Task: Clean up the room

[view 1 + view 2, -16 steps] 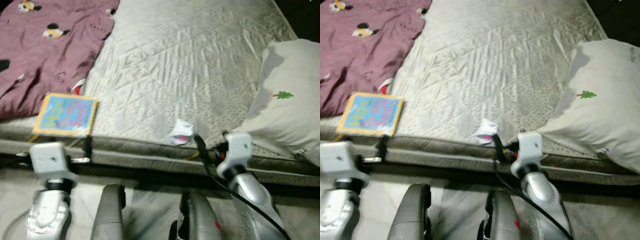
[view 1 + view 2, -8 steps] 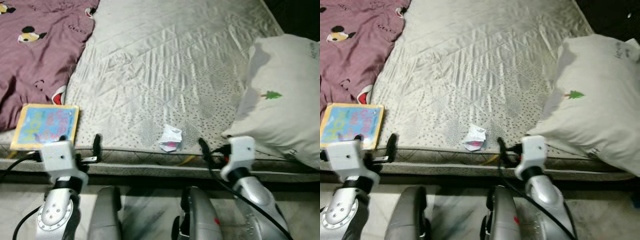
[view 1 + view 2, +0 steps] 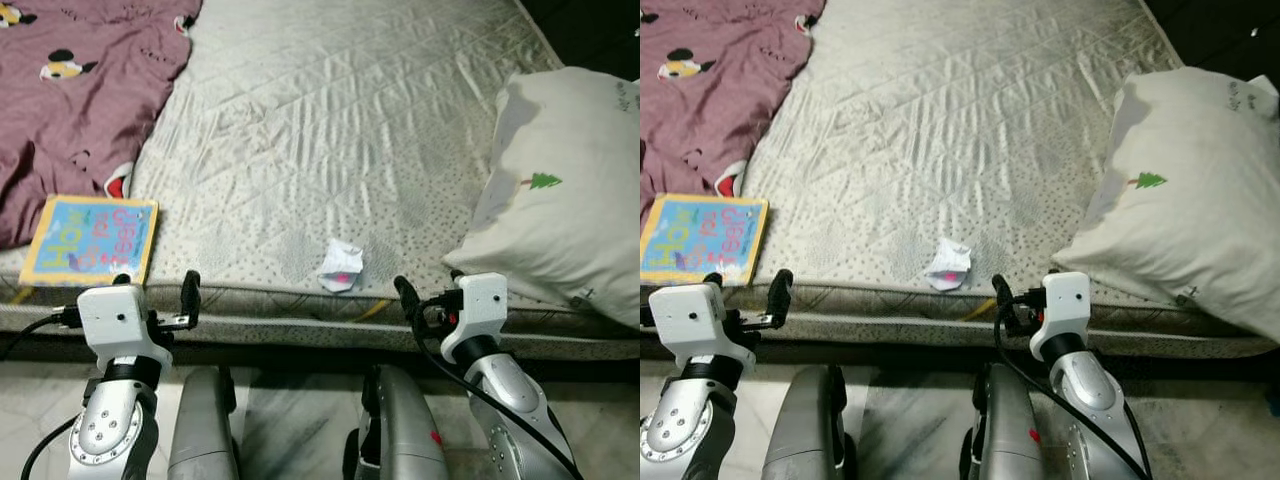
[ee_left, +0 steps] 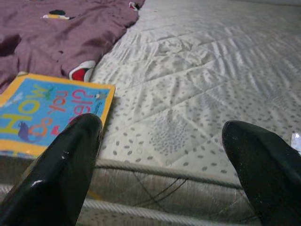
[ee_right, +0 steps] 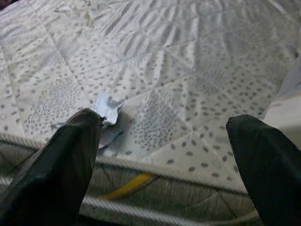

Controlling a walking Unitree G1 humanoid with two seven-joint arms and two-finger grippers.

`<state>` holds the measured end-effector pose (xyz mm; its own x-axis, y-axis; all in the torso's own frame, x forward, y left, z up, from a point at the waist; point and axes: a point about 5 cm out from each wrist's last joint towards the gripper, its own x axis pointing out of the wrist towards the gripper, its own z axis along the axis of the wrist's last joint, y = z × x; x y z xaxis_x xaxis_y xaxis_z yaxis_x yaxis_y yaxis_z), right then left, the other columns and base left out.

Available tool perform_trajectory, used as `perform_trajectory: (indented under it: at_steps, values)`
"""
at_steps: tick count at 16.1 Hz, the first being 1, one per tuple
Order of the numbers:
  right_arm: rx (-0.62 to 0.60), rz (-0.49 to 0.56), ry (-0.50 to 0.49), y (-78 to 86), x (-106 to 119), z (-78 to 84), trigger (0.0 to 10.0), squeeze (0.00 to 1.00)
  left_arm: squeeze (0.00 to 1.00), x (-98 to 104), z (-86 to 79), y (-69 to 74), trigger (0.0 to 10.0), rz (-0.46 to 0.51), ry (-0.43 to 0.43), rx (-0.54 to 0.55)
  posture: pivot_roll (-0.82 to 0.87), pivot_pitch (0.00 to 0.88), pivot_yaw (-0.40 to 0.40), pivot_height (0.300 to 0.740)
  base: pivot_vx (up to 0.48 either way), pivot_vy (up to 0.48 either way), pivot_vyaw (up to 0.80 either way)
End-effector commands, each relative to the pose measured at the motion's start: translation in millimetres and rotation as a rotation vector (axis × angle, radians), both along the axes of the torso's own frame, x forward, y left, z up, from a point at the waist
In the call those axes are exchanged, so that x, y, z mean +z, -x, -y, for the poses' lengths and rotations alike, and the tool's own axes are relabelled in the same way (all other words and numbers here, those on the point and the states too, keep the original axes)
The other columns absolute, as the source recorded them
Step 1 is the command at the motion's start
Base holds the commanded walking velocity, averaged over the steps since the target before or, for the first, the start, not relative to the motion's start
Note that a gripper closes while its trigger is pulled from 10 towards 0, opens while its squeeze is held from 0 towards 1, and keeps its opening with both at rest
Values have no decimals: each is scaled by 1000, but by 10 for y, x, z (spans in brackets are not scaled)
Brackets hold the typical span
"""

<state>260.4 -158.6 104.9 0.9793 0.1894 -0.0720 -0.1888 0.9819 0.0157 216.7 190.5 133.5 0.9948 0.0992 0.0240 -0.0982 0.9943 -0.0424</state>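
Blue picture book (image 3: 88, 240) lies on the mattress (image 3: 360, 130) just ahead of the left gripper (image 3: 152, 290), fingers apart; crumpled wrapper (image 3: 341, 266) sits ahead-left of the right gripper (image 3: 428, 290), also spread, seemingly lined up to reach.

Spread fingers (image 4: 61, 174) frame book (image 4: 44, 113) (yellow-edged), mattress (image 4: 211, 94), possibly blanket (image 4: 61, 37).
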Motion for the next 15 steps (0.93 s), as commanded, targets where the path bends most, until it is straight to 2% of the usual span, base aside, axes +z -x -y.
perform_trajectory:
  at_steps: [1,2,3,7,13,15]
  values:
    - [5,-17,-3,13,-44,6,10000,0,0,-38,-7,16,10000,-20,-3,1,53,200,-72,546,0,0,0]
    - [1,-22,-3,16,-54,6,10000,0,0,-34,-5,13,10000,-17,-4,-1,53,201,-71,546,0,0,0]
    - [19,-21,39,18,-57,-9,10000,0,0,-32,2,10,10000,-17,-4,-9,53,203,-70,546,0,0,0]
    - [9,-22,29,19,-61,-2,10000,0,0,-29,6,8,10000,-17,0,-9,51,209,-71,546,0,0,800]
    - [16,-33,22,-5,-76,0,10000,0,0,-30,17,5,10000,-19,10,-10,51,217,-72,546,0,0,0]
    - [38,-70,-4,-30,-106,-9,10000,0,0,-23,7,11,10000,-18,7,-7,55,220,-73,546,0,0,0]
